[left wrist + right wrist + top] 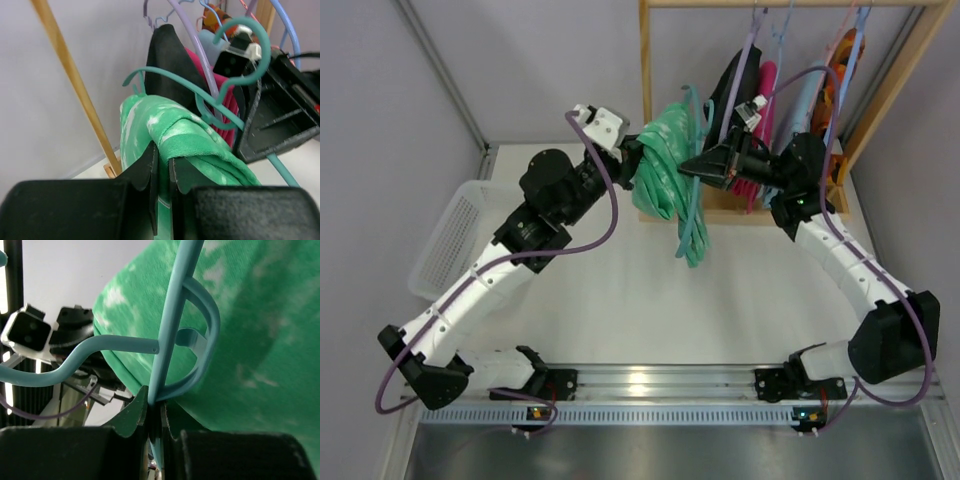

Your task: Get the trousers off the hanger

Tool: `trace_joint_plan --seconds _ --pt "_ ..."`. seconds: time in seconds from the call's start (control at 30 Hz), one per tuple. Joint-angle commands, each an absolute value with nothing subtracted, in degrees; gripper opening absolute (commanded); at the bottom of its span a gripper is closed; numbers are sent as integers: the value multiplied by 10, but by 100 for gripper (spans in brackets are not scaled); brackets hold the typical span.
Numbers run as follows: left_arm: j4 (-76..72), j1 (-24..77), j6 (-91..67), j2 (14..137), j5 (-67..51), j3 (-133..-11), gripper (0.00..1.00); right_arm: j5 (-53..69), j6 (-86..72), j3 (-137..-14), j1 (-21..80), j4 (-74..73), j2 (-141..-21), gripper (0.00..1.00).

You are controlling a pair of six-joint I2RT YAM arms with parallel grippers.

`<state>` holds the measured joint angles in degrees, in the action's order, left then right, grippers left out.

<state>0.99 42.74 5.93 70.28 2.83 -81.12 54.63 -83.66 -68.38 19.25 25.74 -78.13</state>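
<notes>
The mint-green patterned trousers [662, 170] hang folded over a teal hanger [697, 215] in mid-air in front of the rack. My left gripper [632, 158] is shut on the green cloth [190, 145]. My right gripper [692, 166] is shut on the teal hanger's bar [172, 330], with green cloth [260, 340] right behind it. Black trousers [732, 90], magenta pink trousers [765, 110], light blue trousers [802, 105] and orange patterned trousers [842, 70] hang on hangers on the rail.
A wooden rack [646, 70] stands at the back with its base [730, 215] on the table. A white mesh basket [445, 240] sits at the left. Grey walls close in on both sides.
</notes>
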Motion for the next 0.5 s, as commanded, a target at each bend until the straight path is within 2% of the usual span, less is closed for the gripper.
trace_joint_plan --seconds 0.0,0.33,0.47 --pt "-88 409 21 700 71 -895 0 605 -864 -664 176 386 -781 0" --pt "-88 375 23 732 64 -1003 0 619 -873 -606 161 404 -794 0" --pt "-89 365 45 743 76 -1055 0 620 -823 -600 161 335 -794 0"
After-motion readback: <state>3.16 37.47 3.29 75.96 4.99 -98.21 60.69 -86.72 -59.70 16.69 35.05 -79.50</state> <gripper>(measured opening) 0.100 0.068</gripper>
